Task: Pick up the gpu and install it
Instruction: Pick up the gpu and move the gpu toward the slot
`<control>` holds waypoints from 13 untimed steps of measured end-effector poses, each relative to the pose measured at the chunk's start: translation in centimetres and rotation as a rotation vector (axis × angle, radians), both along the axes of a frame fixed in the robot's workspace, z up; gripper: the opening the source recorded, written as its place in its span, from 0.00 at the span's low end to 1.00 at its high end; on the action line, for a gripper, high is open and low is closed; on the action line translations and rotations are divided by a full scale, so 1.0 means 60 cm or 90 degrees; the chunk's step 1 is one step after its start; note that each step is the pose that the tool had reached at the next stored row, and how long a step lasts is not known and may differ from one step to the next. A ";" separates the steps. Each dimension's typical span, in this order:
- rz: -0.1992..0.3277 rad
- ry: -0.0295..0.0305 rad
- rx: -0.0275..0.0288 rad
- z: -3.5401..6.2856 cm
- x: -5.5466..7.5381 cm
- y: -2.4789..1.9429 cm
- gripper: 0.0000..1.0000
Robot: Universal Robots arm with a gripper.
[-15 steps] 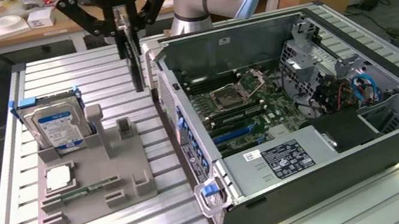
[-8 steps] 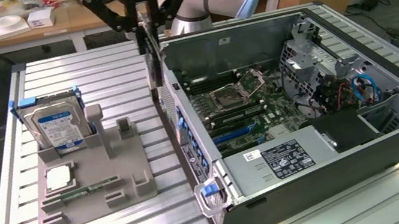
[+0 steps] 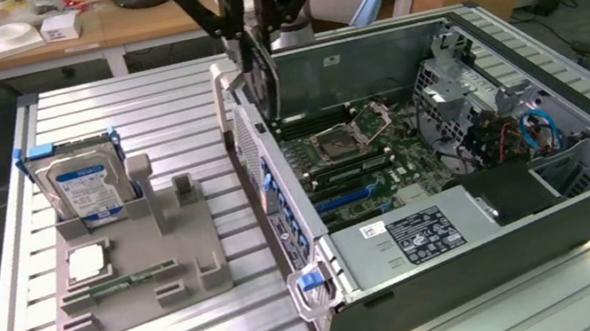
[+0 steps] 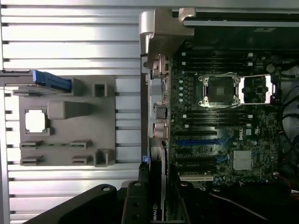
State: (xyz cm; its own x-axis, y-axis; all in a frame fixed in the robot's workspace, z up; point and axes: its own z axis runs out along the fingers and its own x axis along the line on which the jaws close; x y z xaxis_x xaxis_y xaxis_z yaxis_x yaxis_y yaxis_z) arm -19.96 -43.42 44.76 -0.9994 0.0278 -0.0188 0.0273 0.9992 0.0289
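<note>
**gpu in the end effector, upright over the open case**

1 gpu [image 3: 260, 81]: clamped in the end effector [image 3: 254, 28], fingers closed on its top edge. The card hangs edge-down and vertical. In the wrist view it runs edge-on between the fingers, with a logo showing on its dark face.

It's at the rear-wall end of the 1 open PC case [image 3: 587, 189], just inside the rear wall [image 3: 260, 171] and above the motherboard [image 3: 373, 161]. Can't tell if its lower edge touches anything.

Inside the case:
- 1 CPU socket [image 3: 337, 142], near the card's lower end
- dark memory slots on either side of the socket
- blue expansion slots [image 3: 347, 199] further along the rear wall towards the power supply [image 3: 410, 241]; can't count them cleanly
- 1 power supply, labelled face up
- blue cables [image 3: 536, 130] looped by the drive cage, well apart from the card

The rear wall is the closest obstruction, right beside the card.

On the bench [image 3: 142, 110], to the exterior view's left of the case: 1 grey fixture [image 3: 194, 245] holding
- 1 hard drive [image 3: 83, 187], standing on edge, blue-white label
- 1 CPU chip [image 3: 87, 263], lying flat
- 1 memory stick [image 3: 128, 281], standing on its long edge

All three are well apart from the end effector.
</note>
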 end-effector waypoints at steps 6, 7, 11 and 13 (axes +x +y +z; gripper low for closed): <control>0.000 0.0029 -0.0162 0.000 0.041 0.0000 0.26; 0.000 0.0030 -0.0163 0.000 0.048 -0.0001 0.26; 0.000 0.0031 -0.0163 0.000 0.079 0.0000 0.26; 0.000 0.0030 -0.0162 0.000 0.094 0.0000 0.26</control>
State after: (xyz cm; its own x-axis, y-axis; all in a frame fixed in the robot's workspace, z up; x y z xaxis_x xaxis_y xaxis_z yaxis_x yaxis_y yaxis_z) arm -14.35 -43.42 44.76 -0.9995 0.0274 -0.0148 0.0274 0.9996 0.0033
